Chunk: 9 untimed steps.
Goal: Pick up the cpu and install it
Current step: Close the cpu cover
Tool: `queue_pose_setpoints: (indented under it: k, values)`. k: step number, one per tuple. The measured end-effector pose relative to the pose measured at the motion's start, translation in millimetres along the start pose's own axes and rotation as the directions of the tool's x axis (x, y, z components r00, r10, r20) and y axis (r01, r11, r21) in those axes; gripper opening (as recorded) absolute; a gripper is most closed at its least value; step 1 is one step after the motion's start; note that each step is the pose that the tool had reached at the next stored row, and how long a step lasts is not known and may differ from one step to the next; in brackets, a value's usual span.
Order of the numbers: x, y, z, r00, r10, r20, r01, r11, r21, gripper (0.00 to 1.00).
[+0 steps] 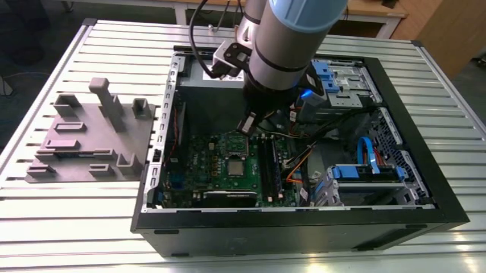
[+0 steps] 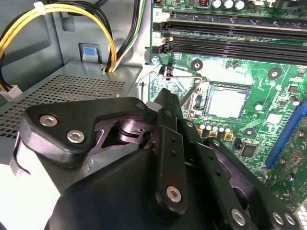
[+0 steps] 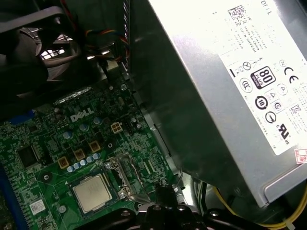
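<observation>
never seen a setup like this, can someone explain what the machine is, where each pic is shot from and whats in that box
The machine is a robot arm reaching down into an open computer case that lies on a slatted metal table. The exterior view comes from a camera off the arm. Both wrist views come from cameras riding near the arm's wrist, looking into the case past its black claw. Inside is a green motherboard. The cpu, a small silver square, already sits in its socket on the board, seen also in both wrist views. The big grey box with a white label is a power supply. A grey plastic tray rests beside the case.
</observation>
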<state>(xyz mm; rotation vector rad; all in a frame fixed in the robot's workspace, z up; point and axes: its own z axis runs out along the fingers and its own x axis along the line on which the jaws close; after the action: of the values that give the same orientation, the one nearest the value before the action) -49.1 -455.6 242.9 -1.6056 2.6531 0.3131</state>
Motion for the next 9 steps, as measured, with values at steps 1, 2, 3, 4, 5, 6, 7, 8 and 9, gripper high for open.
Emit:
queue_pose_setpoints:
  k: [1, 2, 3, 4, 5, 6, 7, 8, 9]
  values:
    - [0.6, -0.3, -0.2, 1.0, 0.0, -0.0001, 0.0, 1.0, 0.0, 0.11]
    - [1.2, -0.6, -0.3, 1.0, 0.0, -0.0001, 0.0, 1.0, 0.0, 0.11]
    - [1.9, -1.0, -0.4, 1.0, 0.0, 0.0, 0.0, 1.0, 0.0, 0.11]
    - [2.5, -1.2, -0.5, 1.0, 0.0, 0.0, 0.0, 1.0, 0.0, 0.11]
    - [3.0, -1.5, -0.7, 1.0, 0.0, -0.0001, 0.0, 1.0, 0.0, 0.11]
    - [3.5, -1.7, -0.7, 1.0, 0.0, -0.0002, 0.0, 1.0, 0.0, 0.11]
    - [3.9, -1.8, -0.8, 1.0, -0.001, -0.0002, 0.001, 1.0, -0.0001, 0.11]
    - [4.2, -1.8, -0.8, 1.0, -0.002, -0.0003, 0.002, 1.0, -0.0001, 0.11]
    - [4.2, -1.8, -0.8, 1.0, -0.003, -0.0003, 0.003, 1.0, -0.0003, 0.11]
